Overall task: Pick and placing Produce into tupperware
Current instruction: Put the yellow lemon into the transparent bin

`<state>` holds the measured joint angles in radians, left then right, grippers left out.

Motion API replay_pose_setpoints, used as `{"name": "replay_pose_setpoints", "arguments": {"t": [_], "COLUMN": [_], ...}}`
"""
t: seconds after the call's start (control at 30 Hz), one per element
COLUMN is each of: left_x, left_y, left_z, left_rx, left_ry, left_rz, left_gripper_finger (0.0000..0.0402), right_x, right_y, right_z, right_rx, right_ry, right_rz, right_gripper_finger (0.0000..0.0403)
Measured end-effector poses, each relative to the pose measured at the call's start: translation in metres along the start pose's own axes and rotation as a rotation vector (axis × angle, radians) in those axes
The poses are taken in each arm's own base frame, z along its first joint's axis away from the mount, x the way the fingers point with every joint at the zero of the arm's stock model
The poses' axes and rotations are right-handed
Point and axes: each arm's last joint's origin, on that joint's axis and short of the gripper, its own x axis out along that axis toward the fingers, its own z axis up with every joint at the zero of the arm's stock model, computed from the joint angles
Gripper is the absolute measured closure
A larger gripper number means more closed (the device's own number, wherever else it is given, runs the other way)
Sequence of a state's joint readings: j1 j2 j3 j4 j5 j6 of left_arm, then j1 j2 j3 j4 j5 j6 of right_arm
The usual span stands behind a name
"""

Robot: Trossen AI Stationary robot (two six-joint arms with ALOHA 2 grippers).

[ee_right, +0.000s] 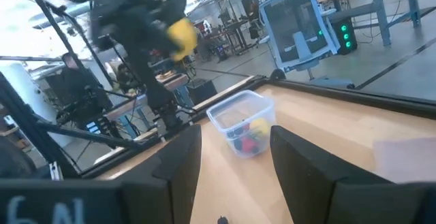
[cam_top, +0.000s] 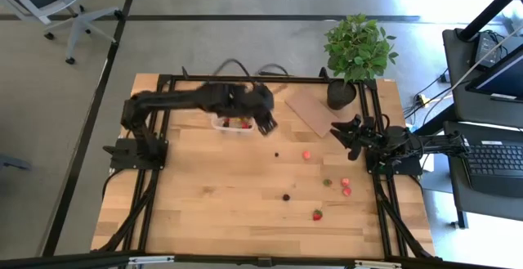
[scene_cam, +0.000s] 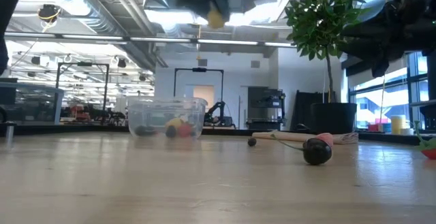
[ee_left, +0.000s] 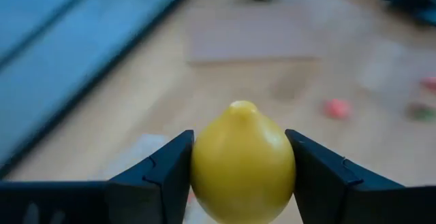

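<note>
My left gripper (ee_left: pixel 243 166) is shut on a yellow lemon-like piece (ee_left: pixel 243 159), high above the table beside the clear tupperware (cam_top: pixel 232 123); it also shows in the low view, the lemon (scene_cam: pixel 216 18) near the top. The tupperware (scene_cam: pixel 165 117) stands on the table and holds several pieces, yellow, red and dark. Loose produce lies on the table's right half: a red piece (cam_top: pixel 306 154), a dark berry (cam_top: pixel 287 196), a strawberry (cam_top: pixel 317 214), a green one (cam_top: pixel 328 182). My right gripper (ee_right: pixel 231 163) is open, waiting at the table's right edge. My left gripper pinches the lemon's belly (ee_left: pixel 204 169) between its two fingers, one on each side. The lemon's pointed tip (ee_left: pixel 241 106) sticks out forward past the fingers. The piece is lifted clear, well above the table.
A flat brown board (cam_top: pixel 311 110) lies near the far right, next to a potted plant (cam_top: pixel 357 52). A small dark berry (cam_top: pixel 276 154) sits mid-table. Bare wood fills the table's near and left parts.
</note>
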<state>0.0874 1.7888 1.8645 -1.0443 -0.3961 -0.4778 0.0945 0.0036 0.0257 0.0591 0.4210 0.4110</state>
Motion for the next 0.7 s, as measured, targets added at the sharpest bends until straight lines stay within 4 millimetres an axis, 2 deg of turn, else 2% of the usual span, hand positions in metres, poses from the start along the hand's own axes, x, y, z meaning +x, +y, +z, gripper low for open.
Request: {"name": "replay_pose_setpoints", "arguments": {"t": [0.13, 0.23, 0.33, 0.47, 0.7], "left_x": [0.011, 0.037, 0.074, 0.110, 0.139], "left_y": [0.034, 0.054, 0.071, 0.086, 0.107], "left_z": [0.011, 0.006, -0.011, -0.036, -0.078], "left_rx": [0.027, 0.032, 0.009, -0.055, -0.111], "left_ry": [0.026, 0.094, 0.155, 0.167, 0.250], "left_rz": [0.062, 0.037, -0.004, -0.107, -0.045], "left_gripper_finger": [0.0206, 0.0206, 0.0206, 0.0206, 0.0206], "right_x": [0.000, 0.000, -0.001, -0.001, -0.001], "right_y": [-0.001, -0.003, -0.004, -0.004, -0.004], "right_z": [0.003, 0.005, 0.006, 0.005, 0.006], "right_rx": [0.009, 0.016, 0.015, -0.020, -0.038], "right_ry": [-0.054, -0.095, -0.108, -0.108, -0.110], "right_rz": [-0.061, -0.128, -0.166, -0.178, -0.187], "right_gripper_finger": [0.0224, 0.0224, 0.0224, 0.0224, 0.0224]}}
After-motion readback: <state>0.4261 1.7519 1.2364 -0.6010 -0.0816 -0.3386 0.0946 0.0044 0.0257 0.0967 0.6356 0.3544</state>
